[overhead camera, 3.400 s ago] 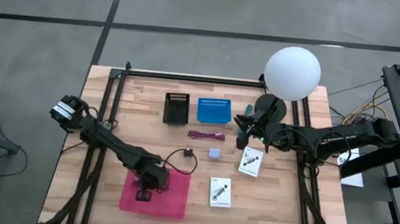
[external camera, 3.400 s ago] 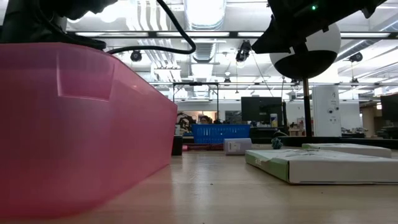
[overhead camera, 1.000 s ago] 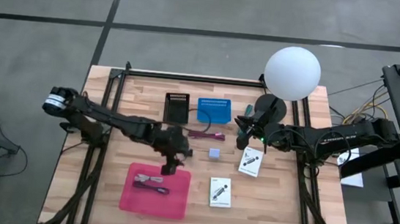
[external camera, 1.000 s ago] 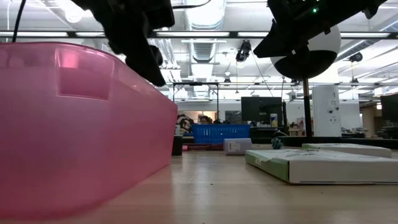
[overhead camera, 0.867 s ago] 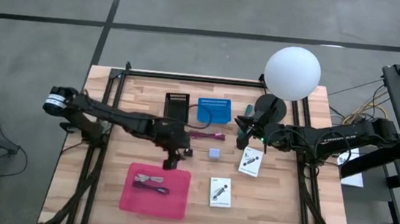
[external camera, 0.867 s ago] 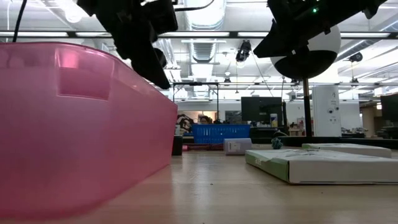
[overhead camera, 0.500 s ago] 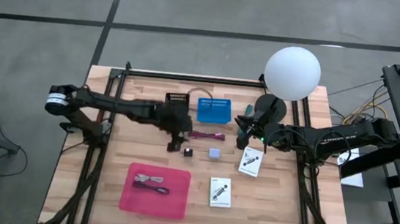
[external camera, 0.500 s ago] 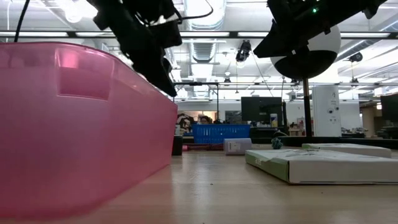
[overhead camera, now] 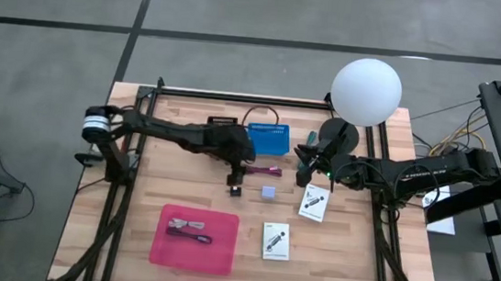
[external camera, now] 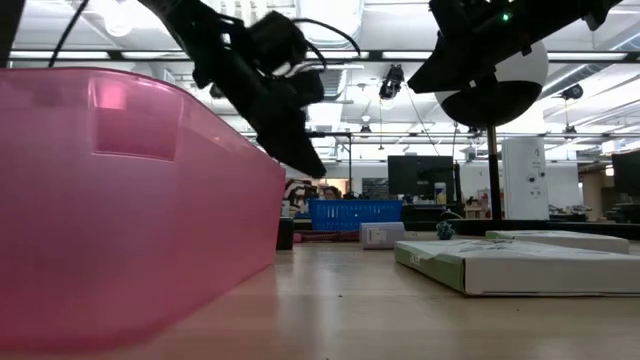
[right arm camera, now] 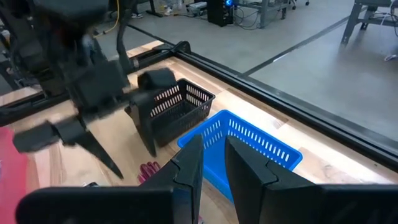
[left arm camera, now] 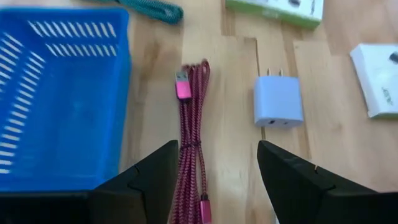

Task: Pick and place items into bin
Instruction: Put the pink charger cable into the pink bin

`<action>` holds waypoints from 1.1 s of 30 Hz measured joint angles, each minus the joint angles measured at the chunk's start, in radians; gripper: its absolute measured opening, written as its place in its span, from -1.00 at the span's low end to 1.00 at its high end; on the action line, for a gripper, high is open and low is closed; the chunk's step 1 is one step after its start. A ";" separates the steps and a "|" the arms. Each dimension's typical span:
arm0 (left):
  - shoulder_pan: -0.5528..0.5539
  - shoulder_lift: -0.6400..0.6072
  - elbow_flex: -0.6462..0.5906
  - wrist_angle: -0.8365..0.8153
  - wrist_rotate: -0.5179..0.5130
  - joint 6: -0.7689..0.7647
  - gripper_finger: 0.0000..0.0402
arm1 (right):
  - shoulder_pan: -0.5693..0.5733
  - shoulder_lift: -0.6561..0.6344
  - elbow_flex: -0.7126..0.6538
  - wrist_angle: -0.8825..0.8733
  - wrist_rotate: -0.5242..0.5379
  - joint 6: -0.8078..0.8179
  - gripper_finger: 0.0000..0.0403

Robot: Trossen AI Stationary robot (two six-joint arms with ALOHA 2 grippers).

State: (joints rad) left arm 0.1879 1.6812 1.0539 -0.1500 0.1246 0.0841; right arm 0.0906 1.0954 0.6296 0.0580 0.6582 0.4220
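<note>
left claw (left arm camera: 217,180): fingers apart, empty, hanging over the maroon cable (left arm camera: 191,149); cable lies lengthwise in the gap between the two fingers, pink plug end pointing away from the claw.
right claw (right arm camera: 211,163): fingers nearly together, nothing seen btwn them; parked off the table top, far side from the left claw, beside the white ball lamp (overhead camera: 366,92).
pink bin (overhead camera: 197,240): well behind the left claw, toward the table's near edge; two cables inside already.
other stuff near left claw: blue basket (left arm camera: 59,93) just beside the cable on one side, lavender plug cube (left arm camera: 278,102) on the other side, near but not touching; black cube (overhead camera: 235,192) just below the claw in the high view; teal coiled cable further ahead.
boxes: two flat white boxes (overhead camera: 314,203) (overhead camera: 276,240), out toward the right claw's side, well apart from the left claw.
black basket (overhead camera: 222,130): partly hidden under the left arm.
step (guess): lining up to drop onto the maroon cable.
risk 1: cable is thin & flat on the wood, so the fingers could shut over it and slip, or catch only one strand so the bundle unravels on lift.
risk 2: the finger on the basket side is close to the blue basket's wall; coming down off-line could nudge or snag it.
risk 3: loose plug end may drag the lavender cube on the way out.
writing: boxes carry print, too small to read; no brand legible anywhere.
</note>
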 joint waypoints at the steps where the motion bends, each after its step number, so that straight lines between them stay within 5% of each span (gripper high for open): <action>1: 0.000 0.014 0.008 -0.001 0.000 0.000 0.01 | 0.000 0.000 0.000 -0.001 0.000 0.008 -0.72; 33: 0.010 0.227 0.046 0.004 -0.032 -0.002 0.01 | 0.000 0.000 -0.002 -0.027 -0.001 0.032 -0.72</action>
State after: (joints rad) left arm 0.1974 1.9078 1.0996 -0.1455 0.0927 0.0824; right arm 0.0906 1.0954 0.6277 0.0307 0.6575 0.4538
